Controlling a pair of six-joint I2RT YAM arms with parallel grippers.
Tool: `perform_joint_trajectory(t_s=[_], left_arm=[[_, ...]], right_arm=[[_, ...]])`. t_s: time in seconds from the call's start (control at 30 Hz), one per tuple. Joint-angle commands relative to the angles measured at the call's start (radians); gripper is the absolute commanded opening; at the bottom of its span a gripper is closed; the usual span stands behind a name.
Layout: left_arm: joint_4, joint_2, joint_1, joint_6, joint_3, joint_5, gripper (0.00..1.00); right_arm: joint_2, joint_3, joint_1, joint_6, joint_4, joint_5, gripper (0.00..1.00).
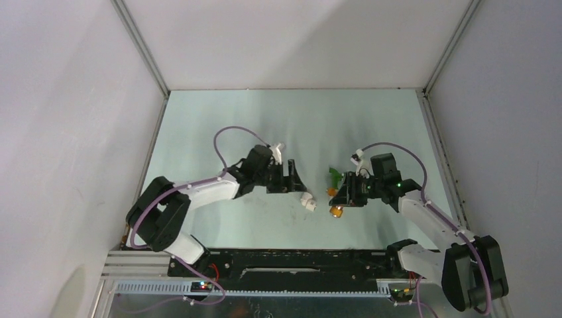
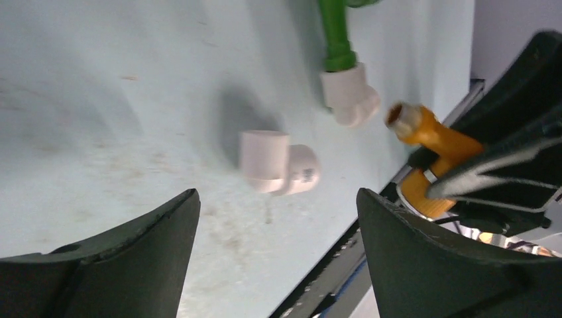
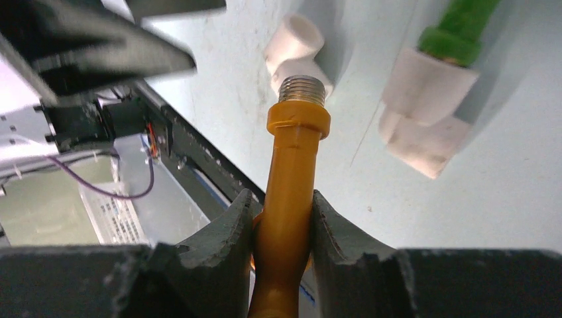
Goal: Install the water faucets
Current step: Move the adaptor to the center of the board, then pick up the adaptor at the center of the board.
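Note:
The orange water faucet is clamped between the fingers of my right gripper, which is shut on its body. Its threaded metal end points toward a loose white elbow fitting on the table. The green water faucet lies further back, its end seated in a second white elbow. My left gripper is open with nothing between its fingers, just short of the loose elbow. From above, the left gripper and right gripper face each other across that elbow.
The pale green table is walled by white panels at the left, back and right. A black rail with the arm bases runs along the near edge, in front of the orange faucet.

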Motion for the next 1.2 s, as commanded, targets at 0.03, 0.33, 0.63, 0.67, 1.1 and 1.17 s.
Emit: perform_joint_trajectory(t_s=[0.03, 0.33, 0.63, 0.67, 1.1, 1.17], left_arm=[[-0.085, 0.040, 0.144, 0.253, 0.015, 0.279, 0.83], [0.213, 0.335, 0.159, 0.190, 0.034, 0.561, 0.75], [0.359, 0.459, 0.131, 0.088, 0.027, 0.579, 0.72], [0.367, 0.466, 0.127, 0.085, 0.027, 0.576, 0.71], [0.389, 0.528, 0.103, 0.063, 0.071, 0.522, 0.70], [0.419, 0.517, 0.099, 0.042, 0.063, 0.489, 0.72]], right_arm=[[-0.006, -0.021, 0.078, 0.008, -0.019, -0.045, 0.00], [0.079, -0.156, 0.135, 0.114, 0.161, -0.116, 0.00], [0.159, -0.218, 0.140, 0.196, 0.469, -0.141, 0.00], [0.165, -0.217, 0.139, 0.196, 0.473, -0.133, 0.00], [0.274, -0.200, 0.138, 0.158, 0.540, -0.097, 0.00], [0.275, -0.200, 0.138, 0.149, 0.551, -0.088, 0.00]])
